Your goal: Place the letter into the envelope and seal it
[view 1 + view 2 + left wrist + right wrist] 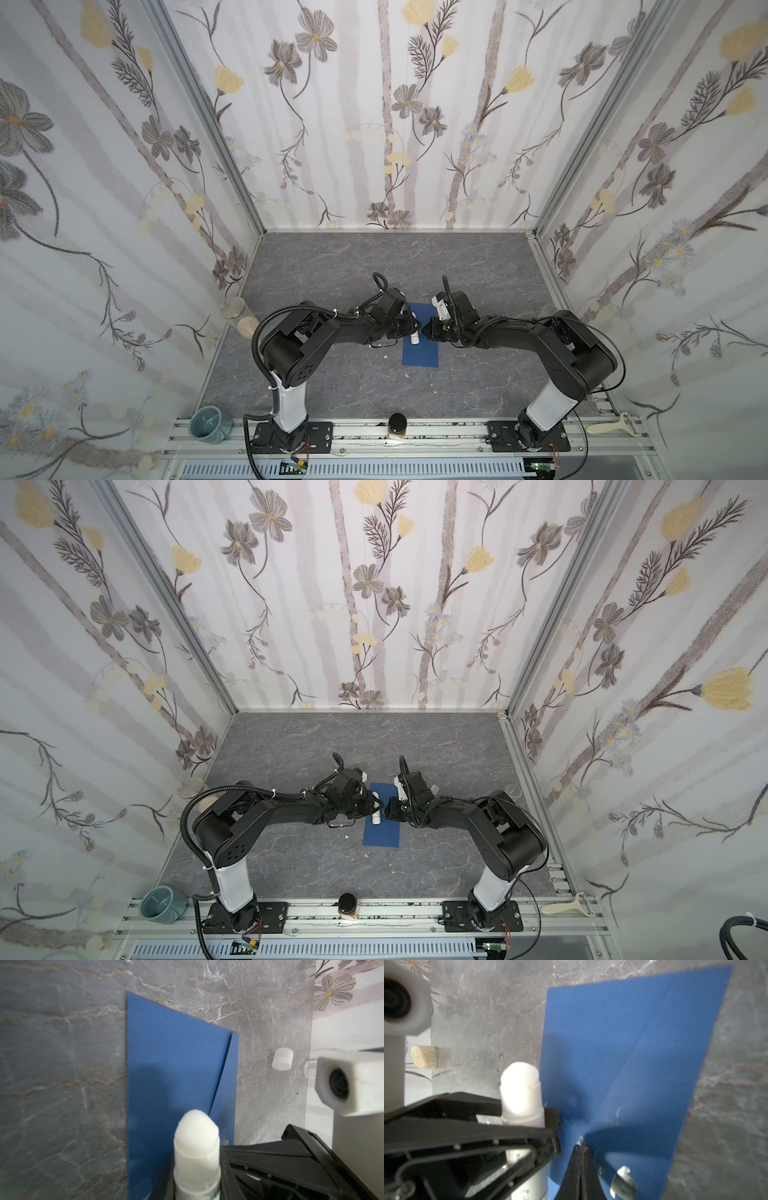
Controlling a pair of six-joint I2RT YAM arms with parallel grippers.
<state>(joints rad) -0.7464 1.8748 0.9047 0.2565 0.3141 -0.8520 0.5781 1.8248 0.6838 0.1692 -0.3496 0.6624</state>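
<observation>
- Gluing looks to be the step in hand: the left hand (pixel 521 1118) pinches an uncapped glue stick (pixel 196 1147), its white tip over the envelope (pixel 420 355).
- The right hand (pixel 580 1147), pressed together, seems to nip the point of the flap (pixel 633 1140) and hold it raised.
- The letter is not visible and is likely already inside the envelope.
- The next move calls for glue along the flap's edge, then folding it down and pressing.
- The envelope lies on a grey marbled desk (pixel 332 270), with floral walls (pixel 374 124) beyond it.
</observation>
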